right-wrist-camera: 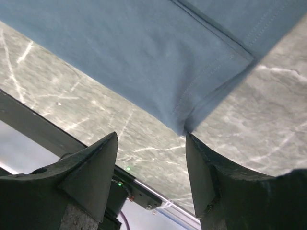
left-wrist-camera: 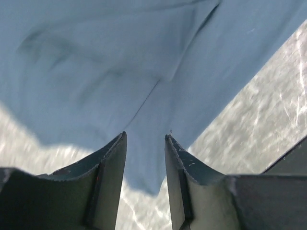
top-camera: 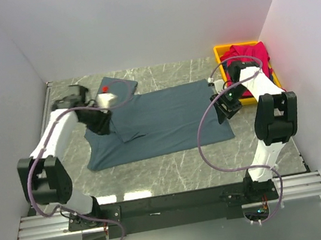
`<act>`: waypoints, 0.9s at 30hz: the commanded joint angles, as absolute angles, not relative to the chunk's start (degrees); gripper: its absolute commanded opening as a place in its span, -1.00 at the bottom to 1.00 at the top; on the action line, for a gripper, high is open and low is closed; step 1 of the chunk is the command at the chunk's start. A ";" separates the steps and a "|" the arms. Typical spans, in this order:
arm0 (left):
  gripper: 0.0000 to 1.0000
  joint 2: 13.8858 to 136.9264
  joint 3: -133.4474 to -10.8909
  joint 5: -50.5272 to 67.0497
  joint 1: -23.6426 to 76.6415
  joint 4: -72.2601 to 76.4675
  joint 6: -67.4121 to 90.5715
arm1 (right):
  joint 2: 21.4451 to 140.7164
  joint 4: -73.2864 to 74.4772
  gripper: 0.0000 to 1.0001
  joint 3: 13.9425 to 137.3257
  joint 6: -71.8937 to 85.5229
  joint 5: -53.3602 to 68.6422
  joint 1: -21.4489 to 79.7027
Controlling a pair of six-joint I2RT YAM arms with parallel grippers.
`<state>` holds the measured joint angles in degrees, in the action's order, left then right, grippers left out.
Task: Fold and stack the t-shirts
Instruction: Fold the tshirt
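Note:
A dark slate blue-grey t-shirt (top-camera: 166, 119) lies spread across the marble tabletop, its left part doubled over into a flap. My left gripper (top-camera: 103, 121) sits over that left side. In the left wrist view its jaws (left-wrist-camera: 146, 139) stand apart above the cloth (left-wrist-camera: 120, 62), pinching nothing. My right gripper (top-camera: 226, 105) is at the shirt's right edge, and its jaws (right-wrist-camera: 151, 140) are partly open. A hemmed corner of the shirt (right-wrist-camera: 144, 52) ends just at the right fingertip (right-wrist-camera: 192, 143). The crimson red t-shirt (top-camera: 250, 55) is bunched in a bin at the back right.
The yellow plastic bin (top-camera: 218, 51) stands in the back right corner against the white wall. White walls close in the table on three sides. A black rail (top-camera: 173, 202) carrying both arm bases runs along the near edge. Bare marble (top-camera: 179, 165) shows in front of the shirt.

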<state>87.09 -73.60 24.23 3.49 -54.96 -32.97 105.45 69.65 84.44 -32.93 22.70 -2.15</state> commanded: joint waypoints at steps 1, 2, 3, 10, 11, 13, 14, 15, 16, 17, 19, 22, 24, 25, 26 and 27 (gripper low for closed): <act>-0.14 90.78 -72.78 17.77 10.70 -48.45 -26.91 | 104.76 69.44 0.31 84.99 -30.68 25.49 -2.63; -0.15 92.71 -72.69 16.62 11.77 -47.82 -26.29 | 104.68 68.91 0.30 84.73 -30.41 25.66 -2.55; -0.16 93.77 -72.86 15.57 12.65 -47.46 -25.84 | 104.76 68.73 0.29 84.55 -30.32 25.84 -2.46; -0.12 99.31 -73.04 10.73 17.66 -45.97 -25.84 | 105.20 66.98 0.27 82.01 -29.97 26.19 -2.46; -0.11 100.01 -73.04 10.72 18.01 -45.88 -25.93 | 105.29 66.71 0.27 81.91 -29.97 26.10 -2.55; -0.11 100.81 -73.21 10.55 18.80 -45.97 -26.02 | 105.73 66.88 0.26 82.09 -29.97 25.93 -2.46; -0.11 101.42 -73.13 10.81 19.16 -45.88 -26.10 | 105.99 66.97 0.26 82.18 -30.06 25.93 -2.46; -0.12 101.69 -73.21 10.72 19.42 -45.79 -26.02 | 106.08 67.06 0.26 82.26 -30.15 25.84 -2.46; -0.14 102.04 -73.13 10.64 19.95 -45.62 -25.93 | 106.26 67.06 0.26 82.27 -30.23 25.67 -2.46; -0.13 102.39 -73.04 10.37 20.21 -45.44 -25.93 | 106.35 67.15 0.25 82.27 -30.32 25.66 -2.63; -0.12 103.35 -72.86 10.02 20.83 -45.18 -25.75 | 106.52 67.32 0.25 82.53 -30.50 25.40 -2.55; -0.04 104.32 -72.69 9.58 21.44 -45.09 -25.84 | 106.52 67.50 0.25 82.62 -30.67 25.23 -2.64; -0.03 105.03 -72.60 9.06 21.71 -45.00 -25.75 | 106.44 67.50 0.25 82.53 -30.85 25.31 -2.64; -0.03 105.46 -72.60 9.05 21.88 -45.00 -25.84 | 106.26 67.50 0.25 82.44 -30.85 25.14 -2.64; -0.05 105.56 -72.60 8.88 21.97 -45.00 -25.93 | 106.17 67.33 0.25 82.27 -30.85 25.05 -2.81; -0.12 105.82 -72.51 8.70 22.06 -45.09 -26.01 | 106.08 67.32 0.25 82.00 -31.02 24.96 -2.81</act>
<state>105.19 -72.93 9.63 21.58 -45.76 -26.17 106.26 67.55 82.15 -30.52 25.06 -2.17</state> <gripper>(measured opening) 0.459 0.630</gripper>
